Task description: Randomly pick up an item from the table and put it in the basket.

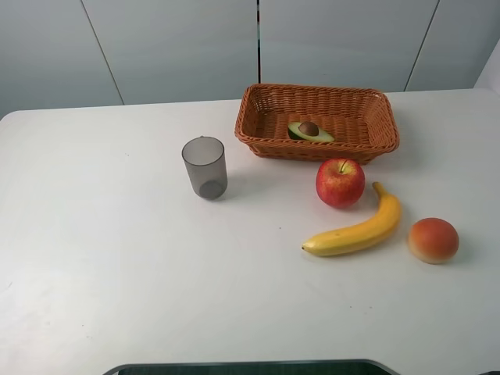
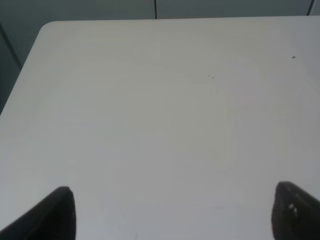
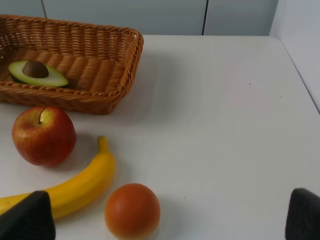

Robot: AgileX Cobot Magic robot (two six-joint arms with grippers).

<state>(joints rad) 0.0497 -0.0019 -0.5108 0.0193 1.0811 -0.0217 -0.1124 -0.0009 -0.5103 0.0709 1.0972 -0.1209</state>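
The halved avocado [image 1: 309,131] lies cut side up inside the wicker basket [image 1: 375,133] at the back of the white table [image 1: 117,250]. It also shows in the right wrist view [image 3: 36,73], in the basket [image 3: 100,75]. Neither gripper shows in the exterior high view. The left gripper [image 2: 172,212] is open over bare tabletop, with only its dark fingertips [image 2: 55,212] in view. The right gripper [image 3: 167,217] is open and empty, with its fingertips [image 3: 30,217] at the frame's lower corners, well back from the basket.
A red apple [image 1: 340,182], a yellow banana [image 1: 355,232] and an orange-red round fruit [image 1: 433,240] lie in front of the basket. A grey translucent cup [image 1: 205,167] stands left of it. The table's right edge [image 3: 300,75] is near.
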